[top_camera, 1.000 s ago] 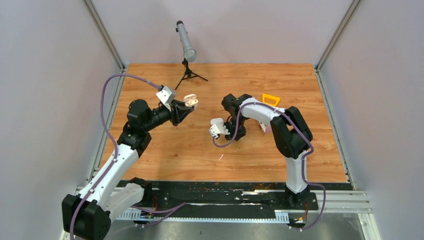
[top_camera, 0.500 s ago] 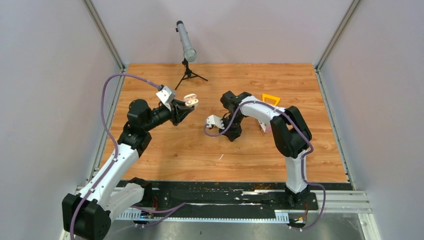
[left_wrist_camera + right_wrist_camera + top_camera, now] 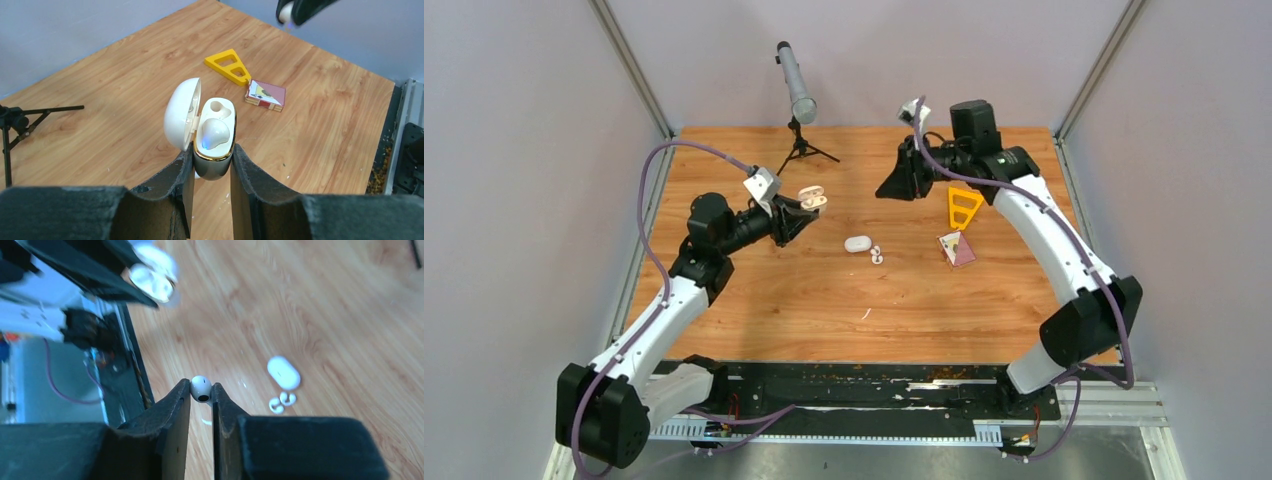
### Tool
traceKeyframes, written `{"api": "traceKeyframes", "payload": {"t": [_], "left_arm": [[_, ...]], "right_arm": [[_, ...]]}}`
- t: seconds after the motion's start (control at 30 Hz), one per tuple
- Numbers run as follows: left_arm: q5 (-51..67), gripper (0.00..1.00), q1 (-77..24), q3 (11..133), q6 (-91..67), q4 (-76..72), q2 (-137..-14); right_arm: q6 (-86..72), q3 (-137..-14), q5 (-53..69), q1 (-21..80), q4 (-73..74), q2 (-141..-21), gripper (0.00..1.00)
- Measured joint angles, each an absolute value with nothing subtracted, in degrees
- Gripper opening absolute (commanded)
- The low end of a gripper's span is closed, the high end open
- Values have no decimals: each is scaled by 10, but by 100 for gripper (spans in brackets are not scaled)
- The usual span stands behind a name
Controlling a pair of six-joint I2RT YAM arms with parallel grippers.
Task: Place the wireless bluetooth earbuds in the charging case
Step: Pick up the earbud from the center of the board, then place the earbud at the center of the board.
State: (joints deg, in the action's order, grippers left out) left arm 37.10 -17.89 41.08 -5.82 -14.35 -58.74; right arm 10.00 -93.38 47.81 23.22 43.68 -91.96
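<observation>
Fingers of the left gripper (image 3: 211, 156) are clenched around a glossy white open charging case (image 3: 179, 114), with one white plastic earbud (image 3: 216, 134) seated beside a bare socket. Raised over the wooden bench (image 3: 824, 300), the right gripper (image 3: 201, 396) pinches another tiny white earbud (image 3: 201, 387). Two loose white earbuds (image 3: 876, 254) lie just beside a closed white oval case (image 3: 857, 243).

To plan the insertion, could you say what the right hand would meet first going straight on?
The right hand would probably meet bare table, not the open case in the left hand; depth unclear.
</observation>
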Motion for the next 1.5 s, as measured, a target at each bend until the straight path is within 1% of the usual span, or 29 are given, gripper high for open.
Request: {"api": "traceKeyframes", "payload": {"t": [0.17,0.23,0.37,0.47,0.57,0.73,0.9,1.03,1.1,1.13,1.23,1.37,1.5], "left_arm": [[369,0,-185,410,-83,-179,-596],[358,0,-195,410,-94,-197,-597],[337,0,-221,415,-111,-221,-614],[324,0,-229,435,-121,-221,-635],[305,0,-229,455,-134,-221,-643],[279,0,-233,495,-153,-225,-652],[273,0,-239,513,-156,-229,-659],[256,0,-239,512,-138,-201,-649],[249,0,-239,506,-128,-187,-635],[245,0,-239,502,-123,-179,-625],[240,0,-239,491,-109,-163,-601],[233,0,-239,479,-97,-154,-583],[224,0,-239,465,-92,-144,-569]], "right_arm": [[-57,-938,481,227,325,-888,0],[-102,-948,468,230,294,-897,0],[-173,-1012,417,243,262,-937,0],[-214,-1051,377,251,247,-955,0],[-252,-1064,335,265,226,-955,0],[-302,-1056,274,292,185,-955,0],[-303,-1040,231,303,173,-953,0],[-267,-989,114,306,222,-915,0],[-255,-945,47,306,261,-885,0],[-249,-898,-15,306,296,-859,0],[-236,-831,-89,305,341,-838,0],[-221,-734,-152,303,404,-857,0],[-217,-688,-187,303,430,-903,0]]}}
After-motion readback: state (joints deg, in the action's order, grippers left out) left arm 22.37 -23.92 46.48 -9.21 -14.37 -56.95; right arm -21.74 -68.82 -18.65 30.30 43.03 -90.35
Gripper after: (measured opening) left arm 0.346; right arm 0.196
